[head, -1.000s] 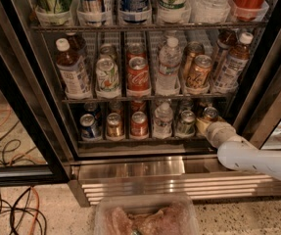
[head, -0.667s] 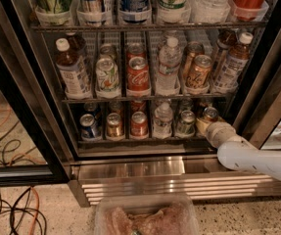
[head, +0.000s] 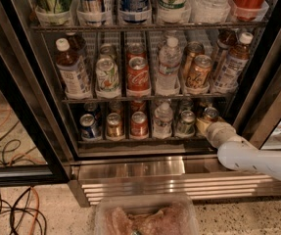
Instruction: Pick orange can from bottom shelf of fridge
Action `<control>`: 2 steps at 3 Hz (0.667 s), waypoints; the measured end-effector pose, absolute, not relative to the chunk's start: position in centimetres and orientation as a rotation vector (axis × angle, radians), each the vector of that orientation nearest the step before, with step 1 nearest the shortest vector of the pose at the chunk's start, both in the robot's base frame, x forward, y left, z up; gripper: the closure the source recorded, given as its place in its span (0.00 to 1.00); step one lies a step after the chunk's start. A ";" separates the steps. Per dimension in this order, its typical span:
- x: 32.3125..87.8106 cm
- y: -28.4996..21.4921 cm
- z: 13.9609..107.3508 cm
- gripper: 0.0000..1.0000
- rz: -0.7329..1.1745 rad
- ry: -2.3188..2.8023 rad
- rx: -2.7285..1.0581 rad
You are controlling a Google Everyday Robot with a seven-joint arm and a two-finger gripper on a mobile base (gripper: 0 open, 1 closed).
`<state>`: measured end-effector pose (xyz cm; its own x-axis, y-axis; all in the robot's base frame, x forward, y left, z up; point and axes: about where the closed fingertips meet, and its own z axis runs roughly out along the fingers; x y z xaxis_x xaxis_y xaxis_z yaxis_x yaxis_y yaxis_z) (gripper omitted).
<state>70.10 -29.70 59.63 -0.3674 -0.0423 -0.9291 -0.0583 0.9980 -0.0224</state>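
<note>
The fridge [head: 27, 102] stands open, with wire racks of drinks. On the bottom shelf [head: 145, 141], in the far right lane, stands the small orange can [head: 210, 113]. Its silver top shows, and its lower body is hidden behind my gripper. My gripper [head: 207, 125] reaches in from the right on a white arm [head: 247, 155], right up against the can's front. I cannot tell whether it is touching the can.
Left of the orange can the bottom shelf holds a green can [head: 185, 122], a water bottle [head: 163, 119], a small red can [head: 139, 124], a gold can [head: 114, 125] and a blue can [head: 88, 126]. A clear bin [head: 147, 217] sits on the floor below. Cables [head: 8, 214] lie at the left.
</note>
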 end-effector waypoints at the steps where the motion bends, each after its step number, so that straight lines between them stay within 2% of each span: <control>1: 70.1 -29.7 59.6 1.00 0.017 1.948 -0.072; 2: 69.4 -29.2 60.3 1.00 0.066 1.950 -0.066</control>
<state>69.38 -29.25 60.35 -0.3708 -0.0151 -0.9286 -0.0774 0.9969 0.0147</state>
